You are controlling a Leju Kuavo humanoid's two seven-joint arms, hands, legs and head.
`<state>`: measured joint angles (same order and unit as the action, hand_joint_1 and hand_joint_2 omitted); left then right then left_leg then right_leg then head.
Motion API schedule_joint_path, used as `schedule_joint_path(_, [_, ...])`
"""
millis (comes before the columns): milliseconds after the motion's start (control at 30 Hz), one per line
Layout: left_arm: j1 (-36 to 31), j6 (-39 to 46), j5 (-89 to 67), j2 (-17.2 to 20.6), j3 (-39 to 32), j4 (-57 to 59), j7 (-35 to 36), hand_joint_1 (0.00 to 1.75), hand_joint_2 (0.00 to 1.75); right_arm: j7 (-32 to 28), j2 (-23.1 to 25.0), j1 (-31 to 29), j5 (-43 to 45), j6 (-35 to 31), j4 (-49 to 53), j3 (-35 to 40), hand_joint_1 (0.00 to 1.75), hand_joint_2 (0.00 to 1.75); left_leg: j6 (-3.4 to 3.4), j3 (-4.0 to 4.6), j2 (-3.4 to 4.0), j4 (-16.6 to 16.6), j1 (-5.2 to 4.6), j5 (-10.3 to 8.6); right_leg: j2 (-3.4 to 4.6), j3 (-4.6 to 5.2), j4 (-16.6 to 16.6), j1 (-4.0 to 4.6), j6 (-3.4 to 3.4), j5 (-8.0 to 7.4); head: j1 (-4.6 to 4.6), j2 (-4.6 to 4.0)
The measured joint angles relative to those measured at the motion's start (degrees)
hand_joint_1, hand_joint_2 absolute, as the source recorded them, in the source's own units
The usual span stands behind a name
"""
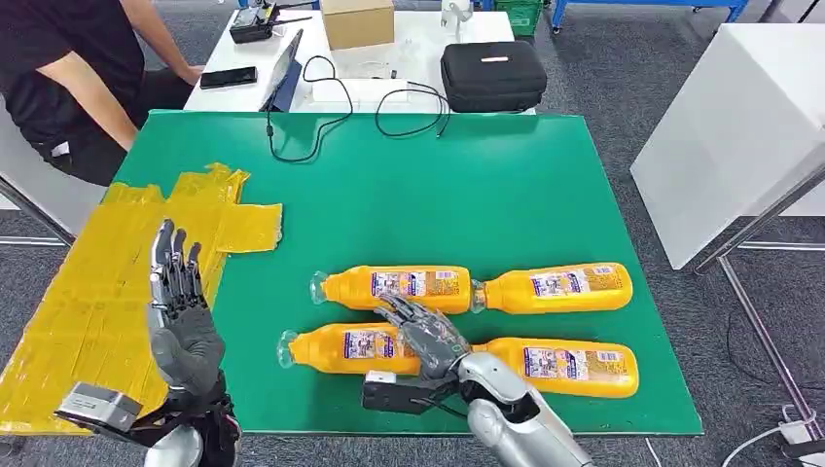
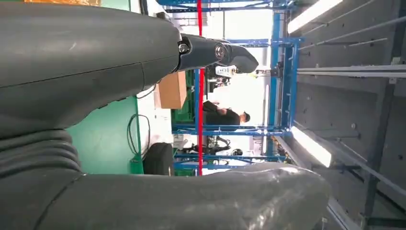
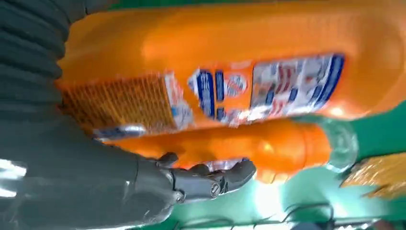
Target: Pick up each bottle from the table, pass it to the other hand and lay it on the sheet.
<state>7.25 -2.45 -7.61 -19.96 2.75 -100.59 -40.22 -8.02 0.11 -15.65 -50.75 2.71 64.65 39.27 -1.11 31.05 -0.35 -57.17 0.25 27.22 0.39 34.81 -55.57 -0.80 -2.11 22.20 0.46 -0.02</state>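
Four orange bottles lie on their sides on the green table: far left, far right, near left and near right. My right hand hovers over the near left bottle's base end, fingers spread and reaching toward the far left bottle, gripping nothing. In the right wrist view a labelled bottle lies close under the palm, a second bottle lies beyond it, and the fingers are extended. My left hand is raised upright and open over the yellow sheet at the table's left.
A black cable trails over the green table's far edge. Behind it a white table carries a laptop, a phone, a cardboard box and a black case. A person sits far left. A white cabinet stands right.
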Motion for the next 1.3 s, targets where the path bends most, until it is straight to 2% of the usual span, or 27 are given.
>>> schedule_joint_path(267, [-0.03,0.55,0.81,0.02,0.00,0.00,0.00,0.00,0.00,0.77,-3.09,-1.78,1.71,2.10,0.09,2.78,0.00,1.75,0.00,-0.02,-0.01,0.00,0.00,0.00,0.00,-0.03,0.00,0.00,0.00,0.00,0.00,0.00])
schedule_joint_path(300, [-0.03,0.55,0.81,0.02,0.00,0.00,0.00,0.00,0.00,1.64,-3.35,-2.16,1.44,2.17,-0.15,2.95,0.26,1.75,0.00,-0.03,0.00,0.00,0.00,0.00,0.00,-0.03,0.00,-0.01,0.00,0.00,0.00,0.00])
schedule_joint_path(333, [-0.02,0.53,0.81,0.02,0.00,0.00,0.00,0.00,0.00,2.49,-3.48,-2.65,1.23,2.43,-0.44,3.28,1.33,1.75,0.00,-0.03,0.00,0.00,0.00,0.00,0.00,-0.04,0.00,0.00,0.00,0.00,-0.02,0.00])
schedule_joint_path(367, [-0.02,0.50,0.81,0.02,0.00,0.00,0.00,0.00,0.00,3.30,-3.79,-3.18,1.07,3.17,-1.03,3.59,1.38,1.75,0.00,-0.04,-0.01,0.00,0.00,0.00,0.00,-0.04,0.00,0.00,0.00,0.00,0.02,0.00])
schedule_joint_path(400, [-0.02,0.44,0.83,0.02,-0.02,0.00,0.00,0.00,0.00,3.65,-3.91,-3.60,1.07,3.65,-1.46,3.76,1.57,1.75,0.00,-0.05,0.00,0.00,0.00,0.00,0.00,-0.05,0.00,0.00,0.00,0.00,0.00,0.00])
schedule_joint_path(433, [-0.03,0.22,0.92,0.02,-0.06,0.00,0.00,0.00,0.00,3.93,-4.15,-4.49,1.38,4.54,-2.27,4.11,1.61,1.75,0.00,-0.11,0.02,0.00,0.00,0.00,0.00,-0.09,0.01,0.00,0.00,0.00,0.00,0.00])
schedule_joint_path(467, [-0.03,0.09,0.94,0.02,-0.07,0.00,0.00,0.00,0.00,4.00,-4.22,-4.85,1.56,4.83,-2.58,4.27,1.73,1.75,0.00,-0.14,0.02,0.00,-0.01,0.00,0.01,-0.12,0.01,0.00,0.00,0.00,0.00,0.00])
schedule_joint_path(867, [-0.72,-0.68,1.75,0.02,-0.09,0.11,0.09,0.00,0.00,5.29,-5.20,-9.79,3.30,7.46,-9.05,7.48,1.75,1.75,0.00,-0.71,0.03,0.01,-0.03,0.05,0.01,-0.67,0.05,0.00,0.01,0.01,0.00,0.00])
schedule_joint_path(1300, [-1.17,-1.05,1.79,0.02,-0.09,0.17,0.26,0.00,0.00,5.57,-5.20,-10.81,3.68,8.00,-10.47,8.40,1.75,1.75,0.00,-0.90,0.03,0.01,-0.04,0.04,0.01,-0.85,0.05,0.00,0.01,0.01,-0.02,0.00])
